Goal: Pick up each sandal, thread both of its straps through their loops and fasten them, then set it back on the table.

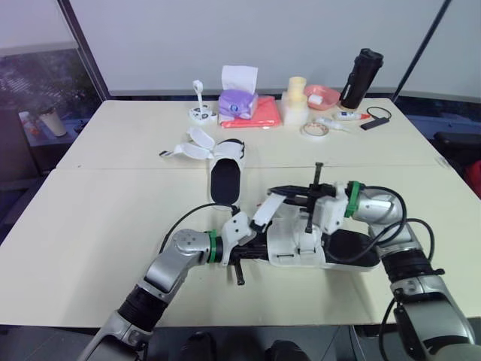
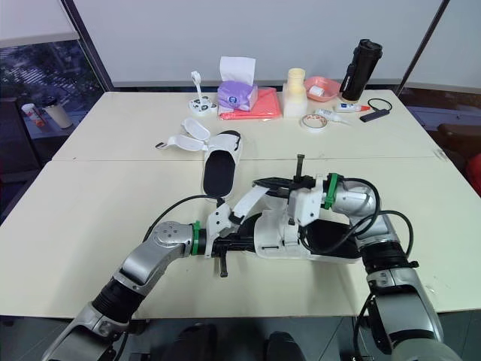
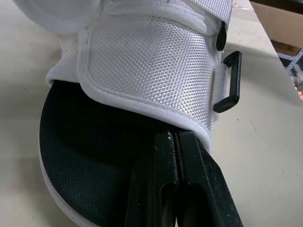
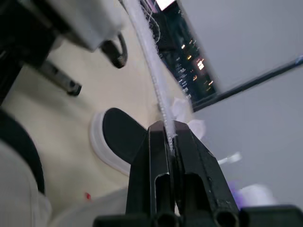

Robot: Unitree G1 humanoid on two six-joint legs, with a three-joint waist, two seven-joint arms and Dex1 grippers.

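White woven sandal [image 1: 301, 242] sits at the near middle of the table [image 1: 83, 226], between both arms; we cannot tell if its sole touches. Left arm comes in low from the near left, forearm level. The left gripper [image 3: 177, 136] is clamped on the edge of the sandal's white upper, near the black loop [image 3: 229, 80]. Right arm is bent at the elbow, forearm reaching leftward over the sandal — right gripper [image 4: 169, 128] pinched tight on the strap [image 1: 264, 210]. We note a second sandal [image 1: 224, 171] farther back, straps splayed
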